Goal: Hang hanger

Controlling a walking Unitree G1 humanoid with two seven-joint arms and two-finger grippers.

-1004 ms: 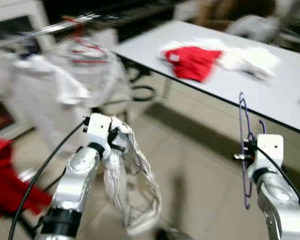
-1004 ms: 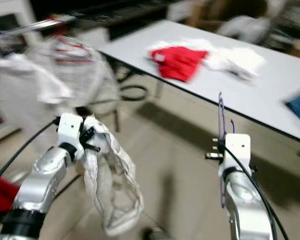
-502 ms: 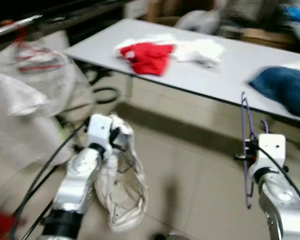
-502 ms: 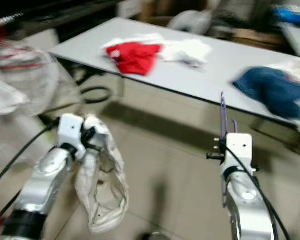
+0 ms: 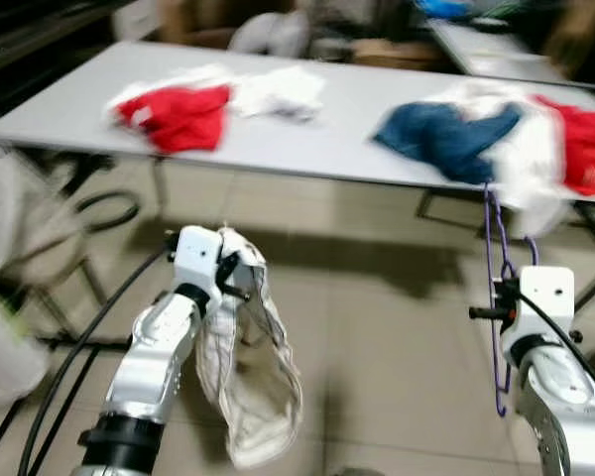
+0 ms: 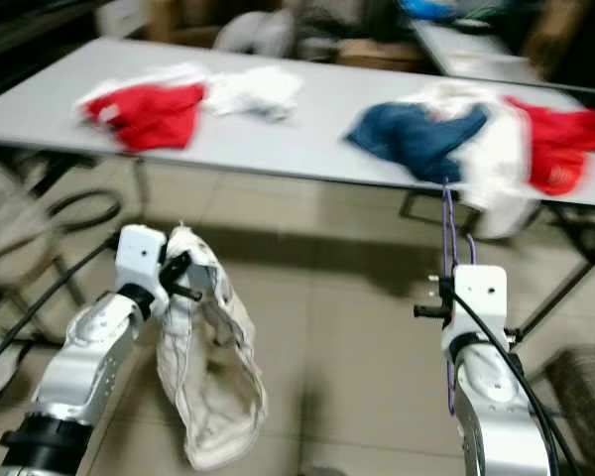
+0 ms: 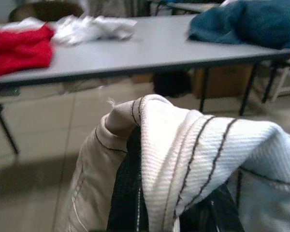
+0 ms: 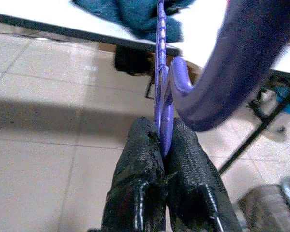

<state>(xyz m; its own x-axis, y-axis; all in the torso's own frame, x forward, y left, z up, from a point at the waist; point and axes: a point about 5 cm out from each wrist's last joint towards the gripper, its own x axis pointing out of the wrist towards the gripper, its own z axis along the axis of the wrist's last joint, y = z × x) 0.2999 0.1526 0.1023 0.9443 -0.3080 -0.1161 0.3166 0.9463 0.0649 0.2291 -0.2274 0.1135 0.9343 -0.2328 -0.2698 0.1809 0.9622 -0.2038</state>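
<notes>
Right tool (image 8: pixel 162 140) clamping purple hanger (image 5: pixel 494 297), left tool (image 5: pixel 240 283) gripping white garment (image 5: pixel 248 377)

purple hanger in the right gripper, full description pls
The purple hanger is thin, looks like plastic, and is seen nearly edge-on, standing roughly upright. The right gripper is shut on it, both black fingers pinching the slim frame, with the curved hook looming close to the wrist camera. It hangs in the air over the tiled floor, in front of the grey table, and carries no garment.
</notes>
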